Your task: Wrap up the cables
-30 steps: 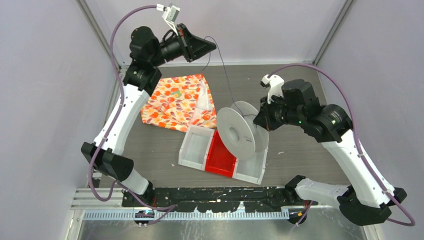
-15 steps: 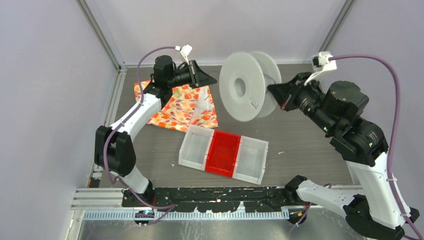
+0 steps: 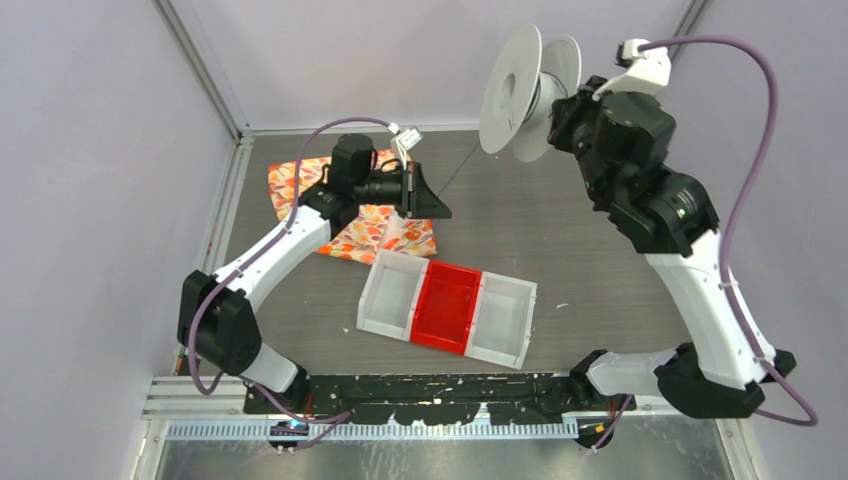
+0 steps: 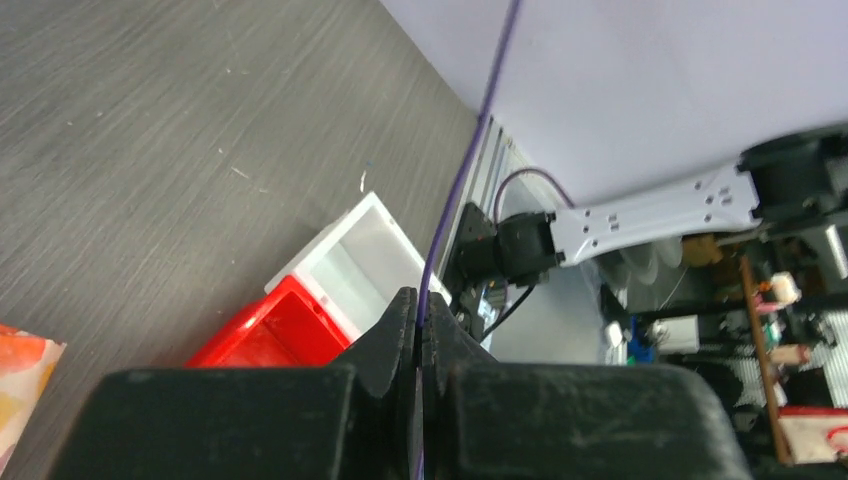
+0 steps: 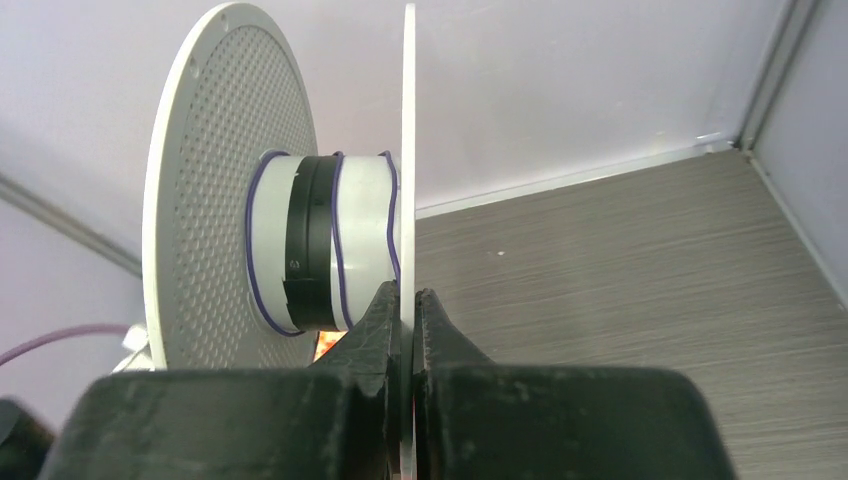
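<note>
A pale grey spool [image 3: 512, 88] hangs high at the back right, and my right gripper [image 3: 560, 108] is shut on the thin edge of one flange. In the right wrist view the fingertips [image 5: 408, 296] pinch that flange [image 5: 409, 150], and a few turns of the thin purple cable [image 5: 340, 255] circle the white hub. The cable [image 3: 461, 169] runs taut from the spool down to my left gripper [image 3: 444, 212], which sits well above the table by the cloth's corner. In the left wrist view that gripper [image 4: 418, 306] is shut on the cable [image 4: 468, 165], which rises straight out of the jaws.
A three-compartment tray [image 3: 374, 300], white at both ends and red in the middle, lies at the table's centre front. A leaf-patterned orange cloth [image 3: 288, 180] lies at the back left under the left arm. Grey walls close in on the left, back and right.
The right arm has lifted the spool up and toward the back right, turning it on the way. The left gripper has dropped and moved toward the front, still pinching the cable.
</note>
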